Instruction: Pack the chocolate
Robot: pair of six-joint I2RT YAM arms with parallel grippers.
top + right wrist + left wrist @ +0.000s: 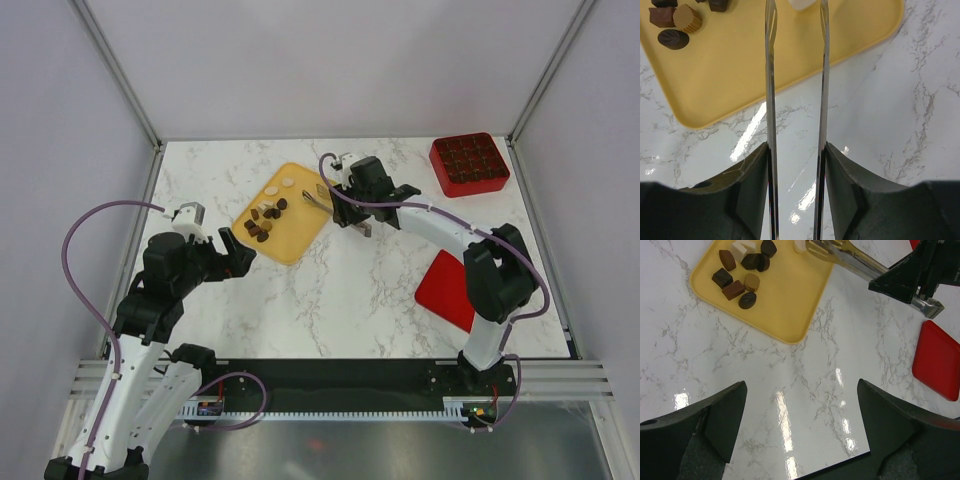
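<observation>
The chocolate (265, 222) lies as several dark brown pieces with a few cream-white ones (283, 186) on a yellow tray (292, 238). My right gripper (350, 203) is shut on metal tongs (325, 202), whose tips reach over the tray's right edge. In the right wrist view the tongs' arms (770, 75) stand apart with a white piece (802, 4) between their tips, dark pieces (672, 22) at top left, and the gripper (796, 147) clamping both arms. My left gripper (240, 255) is open and empty above bare table just below the tray; the left wrist view (802, 410) shows this too.
A red gridded box (468, 165) stands at the back right. A flat red lid (445, 290) lies on the table at the right, also seen in the left wrist view (937, 362). White marble table with metal frame posts at the corners.
</observation>
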